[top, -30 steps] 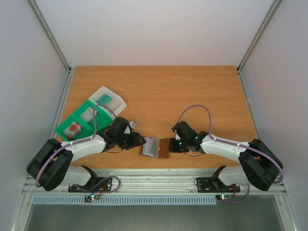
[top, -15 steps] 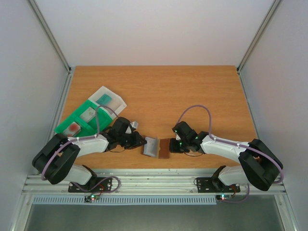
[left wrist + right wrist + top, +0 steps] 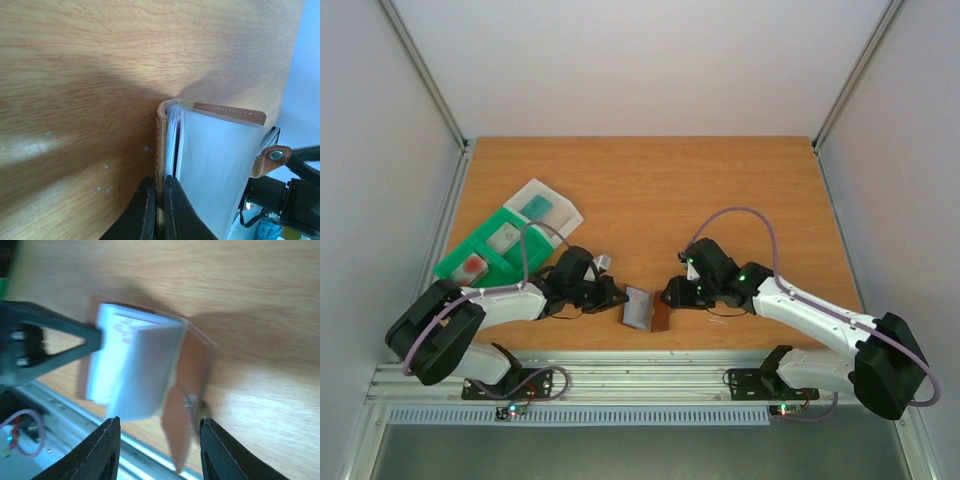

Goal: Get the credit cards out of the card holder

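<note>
Card holder (image 3: 642, 308), seen from the top camera: it sat low in the middle of the frame, on the table (image 3: 650, 190) close to the near edge and between the two grippers. It was partly unfolded, with a grey-blue inner face turned up and left and a brown outer leaf to the right. In the left wrist view the card holder (image 3: 215, 165) stood open in a narrow V, its stitched brown edge at centre frame. Pale layers showed inside the fold, though I could not tell whether they were cards. Its brown strap (image 3: 270, 157) with a metal snap hung at the right. The left gripper (image 3: 160, 182) was pinched tight on the brown leaf at the bottom of that frame, and in the top view the left gripper (image 3: 617, 297) touched the holder's left side. The right gripper (image 3: 159, 427) stood partly open, its fingers either side of the strap (image 3: 177, 425) and gripping nothing I could see. From above, the right gripper (image 3: 668, 294) lay just beside the holder's right side. At the left, well apart, a red card (image 3: 471, 266) lay in the lower compartment of a green tray (image 3: 490, 255). A pale teal card (image 3: 533, 204) lay in a clear box (image 3: 555, 215) just above it.
</note>
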